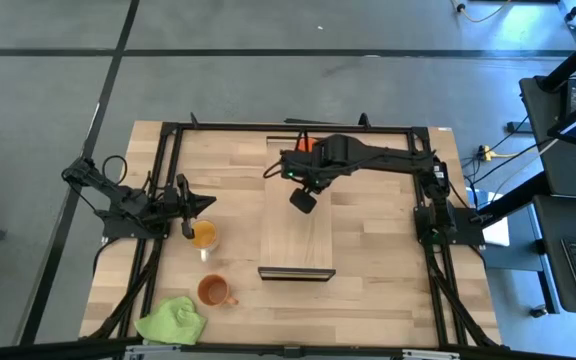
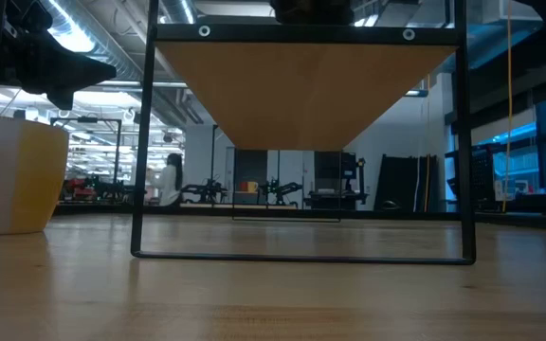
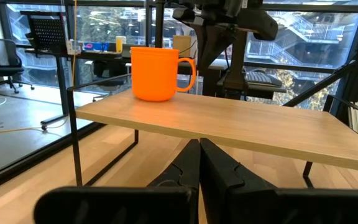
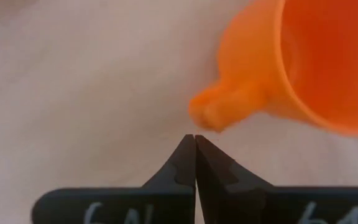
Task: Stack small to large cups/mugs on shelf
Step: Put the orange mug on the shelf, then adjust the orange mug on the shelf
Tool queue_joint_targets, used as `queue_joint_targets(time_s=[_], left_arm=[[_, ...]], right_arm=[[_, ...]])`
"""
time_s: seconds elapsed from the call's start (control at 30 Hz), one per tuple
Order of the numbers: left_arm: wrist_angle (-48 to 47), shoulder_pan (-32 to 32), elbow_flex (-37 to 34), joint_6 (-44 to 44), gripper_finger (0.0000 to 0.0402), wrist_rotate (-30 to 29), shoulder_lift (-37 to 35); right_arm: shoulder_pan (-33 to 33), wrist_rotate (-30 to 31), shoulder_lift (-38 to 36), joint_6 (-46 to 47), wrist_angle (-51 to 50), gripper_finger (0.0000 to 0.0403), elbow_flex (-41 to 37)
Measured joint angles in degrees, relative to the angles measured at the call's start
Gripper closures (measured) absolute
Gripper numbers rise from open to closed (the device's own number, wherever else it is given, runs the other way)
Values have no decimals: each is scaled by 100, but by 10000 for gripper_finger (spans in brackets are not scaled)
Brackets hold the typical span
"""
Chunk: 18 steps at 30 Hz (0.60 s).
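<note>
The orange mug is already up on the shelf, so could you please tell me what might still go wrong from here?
1. The right gripper, jaws shut, hangs just beside the orange mug by its handle; a careless sideways move might knock it along the shelf.
2. The left gripper, also shut, is held higher than the yellow cup; it may tip the cup if it comes down carelessly.
3. The brown mug lies close to the green cloth, which could snag during a pick.
</note>
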Motion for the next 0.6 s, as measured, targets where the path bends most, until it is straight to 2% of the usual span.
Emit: queue_joint_targets(time_s=[0.17,0.33,0.47,0.6], left_arm=[[1,0,0,-2,401,0,2],[2,0,0,0,401,-2,0],[0,0,0,-1,401,-1,1],[0,0,0,-1,401,0,2]], right_arm=[[110,210,-6,241,-336,397,2],[328,216,-208,133,-236,371,78],[325,234,-312,84,112,342,440],[-47,354,-389,-16,37,316,1101]])
